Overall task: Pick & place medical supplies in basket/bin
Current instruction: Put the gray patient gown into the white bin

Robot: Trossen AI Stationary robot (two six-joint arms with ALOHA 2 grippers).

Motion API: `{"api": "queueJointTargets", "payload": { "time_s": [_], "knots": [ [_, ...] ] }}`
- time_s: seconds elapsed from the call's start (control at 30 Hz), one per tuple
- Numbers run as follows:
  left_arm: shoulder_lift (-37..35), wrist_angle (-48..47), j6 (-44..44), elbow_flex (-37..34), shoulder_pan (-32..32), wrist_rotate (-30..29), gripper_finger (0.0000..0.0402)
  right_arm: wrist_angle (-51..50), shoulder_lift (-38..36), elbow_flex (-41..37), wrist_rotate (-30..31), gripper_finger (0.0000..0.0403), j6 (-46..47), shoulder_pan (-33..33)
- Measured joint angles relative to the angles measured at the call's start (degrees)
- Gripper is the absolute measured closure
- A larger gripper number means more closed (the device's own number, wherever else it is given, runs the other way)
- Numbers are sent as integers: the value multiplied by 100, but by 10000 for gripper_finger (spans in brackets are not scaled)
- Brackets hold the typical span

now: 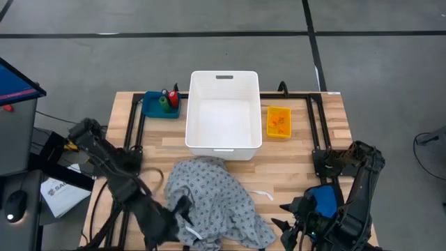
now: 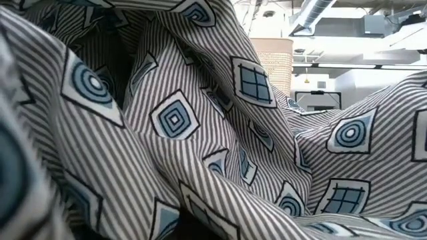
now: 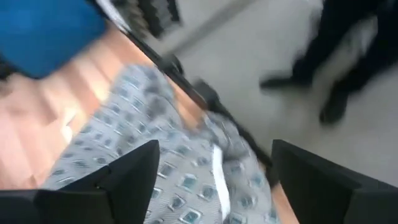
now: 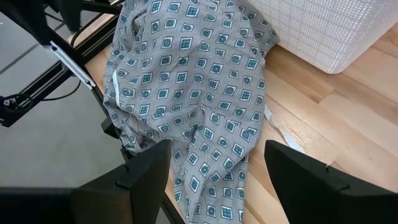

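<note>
The grey patterned gown (image 1: 212, 202) lies crumpled on the wooden table, between the white bin (image 1: 223, 136) and the near edge. Its far end reaches the bin's near wall, and its near part drapes over the table's edge (image 4: 205, 193). It fills the low view (image 2: 200, 120). My left gripper (image 1: 181, 209) hovers open over the gown's left side, with cloth showing below its fingers (image 3: 214, 180). My right gripper (image 1: 289, 222) stands open at the near right, facing the gown (image 4: 217, 168). Orange pill bottles lie in a yellow tray (image 1: 278, 122). Red and green pieces (image 1: 167, 100) sit in a blue tray.
A blue padded pouch (image 1: 322, 199) lies by my right arm at the near right. A white strip (image 1: 263, 195) rests on the table right of the gown. Black frame rails (image 1: 317, 125) run along both sides of the table. The bin (image 4: 323, 25) is open at the top.
</note>
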Motion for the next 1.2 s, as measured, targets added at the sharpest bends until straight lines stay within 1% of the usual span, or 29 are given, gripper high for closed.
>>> {"api": "queueJointTargets", "payload": {
  "time_s": [0.1, 0.2, 0.37, 0.5, 0.63, 0.8, 0.87, 0.9, 1.0, 1.03, 1.13, 1.2],
  "knots": [
    [649, -654, 580, 427, -36, 184, 84, 2, 0, 0, -1, 147, 0, -2],
    [1029, -904, 1055, 460, -39, 233, 68, 2, 0, 0, 2, 147, 0, -2],
    [1502, -615, 1388, 473, -22, 268, 46, 2, 0, 0, 9, 147, 0, -2],
    [1754, 210, 1487, 480, -32, 272, 37, 4, 0, 0, 15, 147, 0, 9],
    [2062, 741, 1517, 477, -77, -45, 38, -4, 0, 0, 27, 147, -44, 47],
    [2454, 750, 1494, 478, -75, -100, 37, -14, 2, 0, 26, 147, -44, 134],
    [2613, 776, 1484, 477, -59, -289, 37, -19, 2, 0, 28, 147, -44, 166],
    [2697, 817, 1482, 477, -55, -491, 37, -20, 2, 0, 26, 147, -44, 181],
    [2940, 792, 1479, 476, -37, -1312, 37, -20, 2, 0, 28, 147, -44, 234],
    [2993, 791, 1455, 473, -9, -1429, 37, -18, 2, 0, 26, 147, -44, 241],
    [3078, 833, 1078, 475, 73, -1540, 37, 2, 2, 0, 26, 147, -44, 274],
    [3100, 783, 858, 429, 103, -1809, 37, 1, 2, 0, 26, 147, -44, 278]
  ]
}}
